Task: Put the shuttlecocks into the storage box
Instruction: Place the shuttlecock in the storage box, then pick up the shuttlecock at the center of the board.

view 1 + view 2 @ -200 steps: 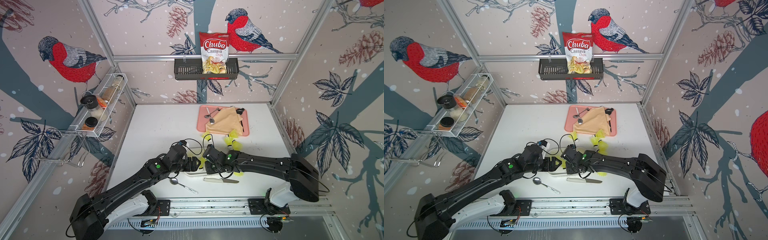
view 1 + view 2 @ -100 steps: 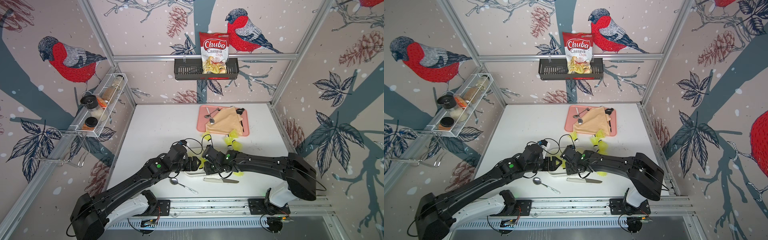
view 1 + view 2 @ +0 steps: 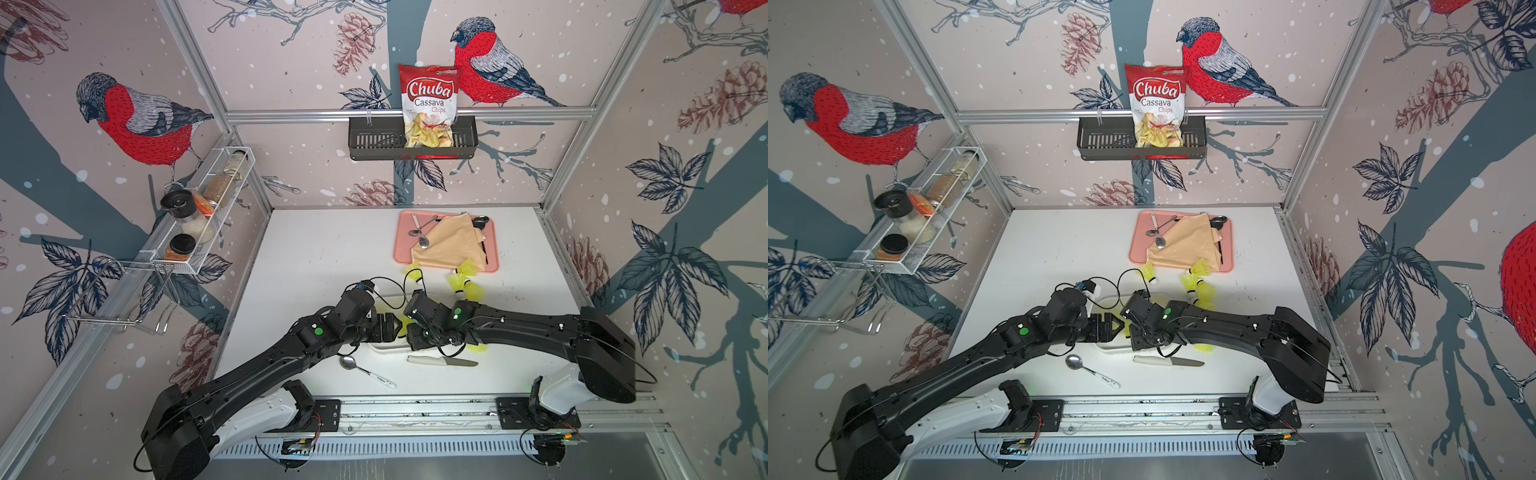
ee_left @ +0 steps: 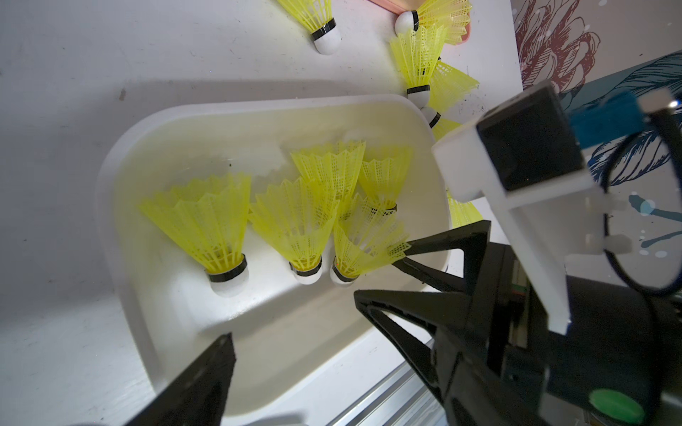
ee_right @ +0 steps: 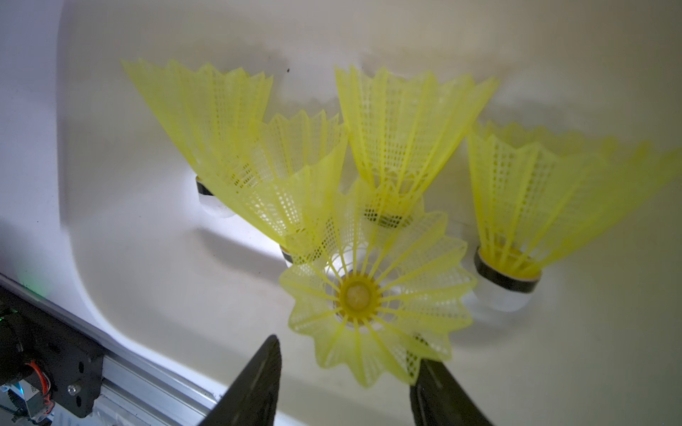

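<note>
Left claw (image 3: 1115, 327) wide; right claw (image 5: 347, 352) ajar.

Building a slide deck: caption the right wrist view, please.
Open right hand above five yellow shuttlecocks inside the white storage box.

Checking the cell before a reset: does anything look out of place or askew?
Yes. A knife and a spoon lie loose on the table's front, away from the cutlery on the pink tray. Several shuttlecocks lie scattered by that tray's near edge, outside the storage box.
</note>
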Robot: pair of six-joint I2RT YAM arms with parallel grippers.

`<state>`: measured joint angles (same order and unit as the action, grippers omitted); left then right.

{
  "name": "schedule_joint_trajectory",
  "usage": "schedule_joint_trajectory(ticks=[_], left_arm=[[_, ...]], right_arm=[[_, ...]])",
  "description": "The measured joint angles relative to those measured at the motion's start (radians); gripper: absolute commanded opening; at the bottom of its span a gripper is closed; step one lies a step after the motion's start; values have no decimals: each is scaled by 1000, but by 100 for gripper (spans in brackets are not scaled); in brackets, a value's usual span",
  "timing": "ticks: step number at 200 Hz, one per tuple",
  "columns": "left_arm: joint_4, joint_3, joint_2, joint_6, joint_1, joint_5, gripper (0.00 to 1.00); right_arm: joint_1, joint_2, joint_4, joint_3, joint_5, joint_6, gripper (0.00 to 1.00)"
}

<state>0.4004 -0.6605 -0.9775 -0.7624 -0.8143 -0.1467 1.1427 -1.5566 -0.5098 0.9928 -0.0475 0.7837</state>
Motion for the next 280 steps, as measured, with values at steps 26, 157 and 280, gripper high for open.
schedule_joint_trajectory(ticks=[26, 157, 280], left_arm=[[0, 0, -3, 0, 0, 0, 87], [0, -27, -8, -14, 0, 1, 88], [-34, -219, -115, -2, 53, 4, 90]], right_arm=[[0, 4, 0, 0, 0, 0, 59], [2, 65, -58, 47, -13, 4, 62], [-237, 189, -211, 148, -40, -12, 55]])
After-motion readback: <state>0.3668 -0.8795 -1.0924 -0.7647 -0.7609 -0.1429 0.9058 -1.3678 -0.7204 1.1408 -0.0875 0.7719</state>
